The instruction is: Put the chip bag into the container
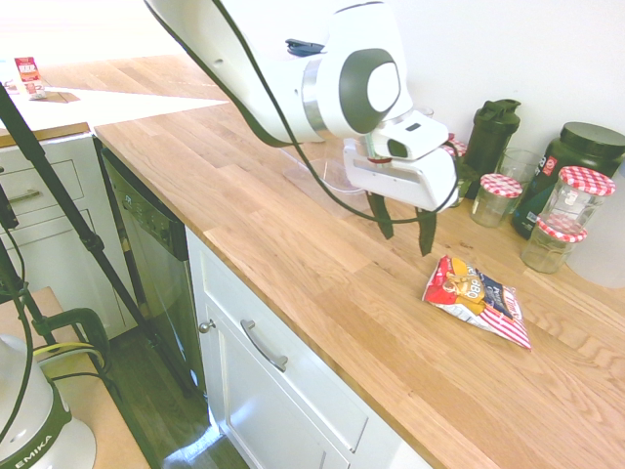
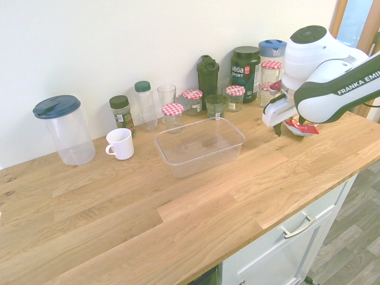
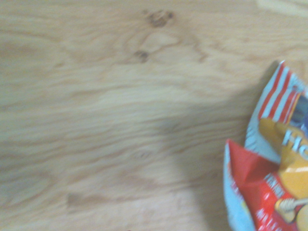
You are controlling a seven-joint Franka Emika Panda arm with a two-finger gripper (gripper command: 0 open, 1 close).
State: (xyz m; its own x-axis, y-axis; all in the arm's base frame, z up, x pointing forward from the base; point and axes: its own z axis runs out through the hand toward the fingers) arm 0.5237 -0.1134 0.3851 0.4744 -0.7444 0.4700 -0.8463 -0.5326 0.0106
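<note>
The chip bag [image 1: 477, 300] lies flat on the wooden countertop [image 1: 322, 293], a small crinkly foil packet, red and yellow with a dark blue panel and a red-and-white striped end. Nothing touches it. In the wrist view its puffed, creased red corner and striped edge [image 3: 272, 178] show against pale, knotted wood grain, slightly blurred.

The gripper [image 1: 402, 223] hangs in the air above the counter, beside the bag and short of it, tilted downward. Its two dark fingers stand wide apart with nothing between them.

The container [image 2: 200, 145], a shallow clear plastic tray, rectangular with rounded corners, sits empty on the counter well apart from the bag; in the second exterior view the bag [image 2: 301, 127] peeks out behind the gripper [image 2: 287, 126].

Along the wall stands a row of vessels: glass jars with red-checked lids [image 2: 193, 101], a dark green shaker bottle [image 2: 208, 76], a dark supplement tub [image 2: 245, 72], a spice jar [image 2: 121, 113], a white mug [image 2: 120, 143] and a clear plastic pitcher with a blue lid [image 2: 64, 129].
</note>
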